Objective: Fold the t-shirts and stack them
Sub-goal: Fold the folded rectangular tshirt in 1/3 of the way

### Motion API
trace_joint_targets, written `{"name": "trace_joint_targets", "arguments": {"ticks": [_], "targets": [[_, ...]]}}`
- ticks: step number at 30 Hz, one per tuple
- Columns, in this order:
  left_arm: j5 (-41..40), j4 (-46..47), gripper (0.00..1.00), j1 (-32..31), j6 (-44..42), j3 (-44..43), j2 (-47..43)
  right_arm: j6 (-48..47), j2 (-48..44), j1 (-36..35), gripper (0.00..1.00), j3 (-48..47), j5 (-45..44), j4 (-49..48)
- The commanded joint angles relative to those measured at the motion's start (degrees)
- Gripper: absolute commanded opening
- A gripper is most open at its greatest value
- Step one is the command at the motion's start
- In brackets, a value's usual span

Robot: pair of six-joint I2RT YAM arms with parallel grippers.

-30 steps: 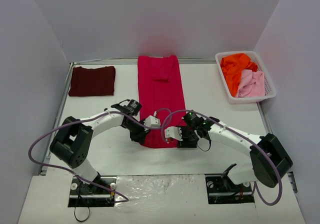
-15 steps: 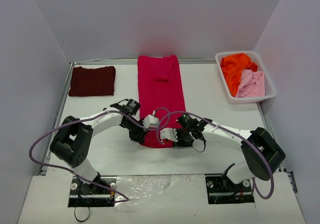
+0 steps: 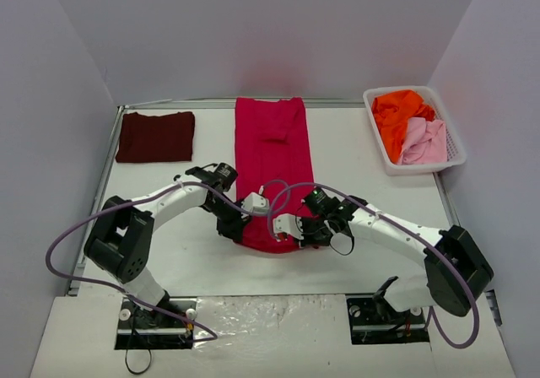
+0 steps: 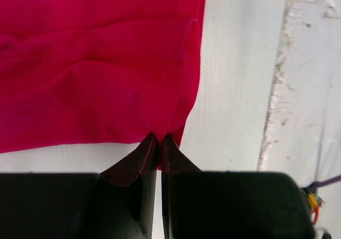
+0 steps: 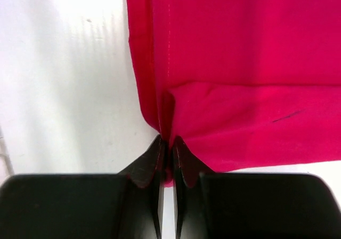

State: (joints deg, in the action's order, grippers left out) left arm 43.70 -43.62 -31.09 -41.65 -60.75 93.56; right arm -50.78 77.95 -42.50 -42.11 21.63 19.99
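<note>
A bright crimson-red t-shirt lies as a long folded strip down the middle of the table. My left gripper is shut on its near left corner, the cloth pinched between the black fingers. My right gripper is shut on the near right corner, with a fold of red cloth bunched in the jaws. A dark maroon t-shirt lies folded at the far left. An orange t-shirt and a pale pink t-shirt sit crumpled in the basket.
The white mesh basket stands at the far right of the table. Bare white tabletop lies on either side of the red strip. Grey walls close in the back and sides. Purple cables loop off both arms.
My right gripper has closed on the near right corner of the red t-shirt. The shirt's near edge has bunched slightly. The left gripper has kept its grip and barely moved.
</note>
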Motion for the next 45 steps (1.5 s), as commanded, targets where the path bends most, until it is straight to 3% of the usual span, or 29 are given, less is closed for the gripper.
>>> {"name": "trace_joint_targets", "arguments": {"ticks": [1, 10, 17, 20, 28, 45], "targets": [[5.07, -12.09, 0.02, 0.42, -8.96, -3.23, -3.29, 1.21, -2.72, -0.21, 0.0, -5.26, 6.14, 11.11], [13.25, -34.85, 0.02, 0.68, -33.3, -5.94, -2.42, -4.66, -0.7, -0.48, 0.0, -16.5, 16.43, 28.24], [14.57, -48.04, 0.02, 1.3, -40.44, -12.89, 0.48, -7.48, -0.87, -0.57, 0.0, -22.13, 19.06, 35.29], [14.66, -48.85, 0.02, 1.21, -39.48, -14.48, 0.75, -7.92, -0.96, -0.57, 0.0, -21.79, 18.45, 35.12], [9.56, -40.15, 0.02, 1.91, -26.31, -16.59, 0.13, -8.8, 0.8, 1.1, 0.0, -21.26, 14.94, 32.22], [6.66, -33.91, 0.03, 4.46, -17.77, -20.63, 1.63, -8.45, 8.44, 9.28, 0.0, -26.79, 13.0, 25.54]]}}
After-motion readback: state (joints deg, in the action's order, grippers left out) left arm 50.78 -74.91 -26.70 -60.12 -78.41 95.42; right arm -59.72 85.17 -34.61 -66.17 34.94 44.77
